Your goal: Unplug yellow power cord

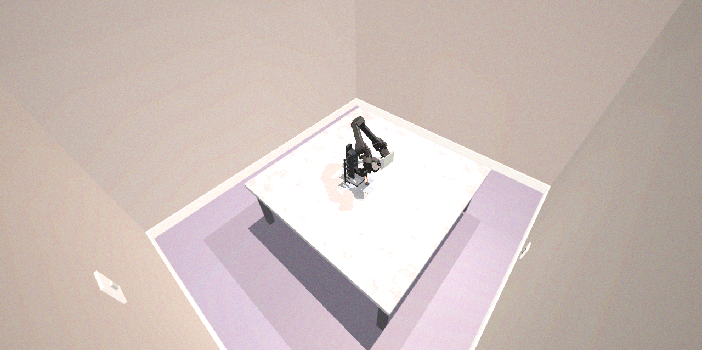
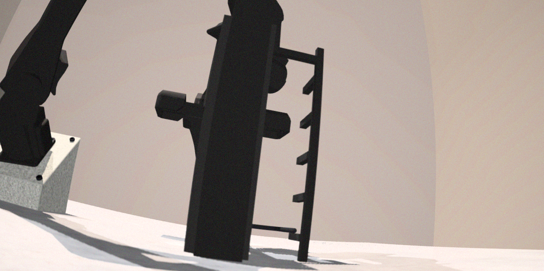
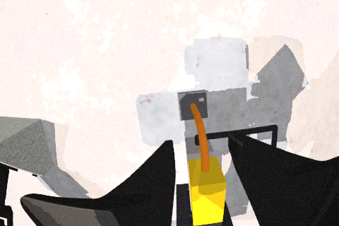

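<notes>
The black power strip point(image 1: 351, 163) point(image 2: 232, 136) stands upright on the table. The yellow plug point(image 3: 208, 198) shows low in the wrist view, its far end cut off by the frame, with dark parts beside it; whether it sits in a socket cannot be seen. Its orange cord point(image 3: 202, 138) point(image 1: 367, 180) runs to a small dark block point(image 3: 193, 111) on the table. My gripper point(image 3: 201, 143) is part-way open, one finger on each side of the plug, with visible gaps to both. The top view shows the arm close against the strip; in the exterior view the strip hides the plug.
A black upright post with short pegs point(image 2: 313, 136) point(image 1: 345, 171) stands beside the strip. A thin black bar frame point(image 3: 244, 133) lies near the right finger. The arm's grey base block point(image 1: 387, 159) point(image 2: 57, 174) point(image 3: 25, 141) is close by on the white table point(image 1: 392, 249).
</notes>
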Robot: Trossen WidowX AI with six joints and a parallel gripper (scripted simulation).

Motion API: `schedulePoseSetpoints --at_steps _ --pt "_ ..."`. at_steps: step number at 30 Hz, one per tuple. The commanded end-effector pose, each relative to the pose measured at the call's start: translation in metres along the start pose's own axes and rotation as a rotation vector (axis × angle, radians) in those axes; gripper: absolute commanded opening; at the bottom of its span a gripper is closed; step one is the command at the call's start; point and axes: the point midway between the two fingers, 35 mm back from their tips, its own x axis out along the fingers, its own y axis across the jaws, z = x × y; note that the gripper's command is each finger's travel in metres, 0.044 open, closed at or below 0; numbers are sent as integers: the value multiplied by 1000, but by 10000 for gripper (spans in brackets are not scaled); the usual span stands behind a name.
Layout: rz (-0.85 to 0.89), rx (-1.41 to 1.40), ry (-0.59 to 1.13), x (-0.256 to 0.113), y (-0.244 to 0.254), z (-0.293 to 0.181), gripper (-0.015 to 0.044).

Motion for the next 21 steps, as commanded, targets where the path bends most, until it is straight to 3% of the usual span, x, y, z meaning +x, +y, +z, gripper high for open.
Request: schedulePoseSetpoints --at_steps 1,21 --pt "2 14 49 1 -4 -4 160" --pt "2 13 50 0 -4 -27 160"
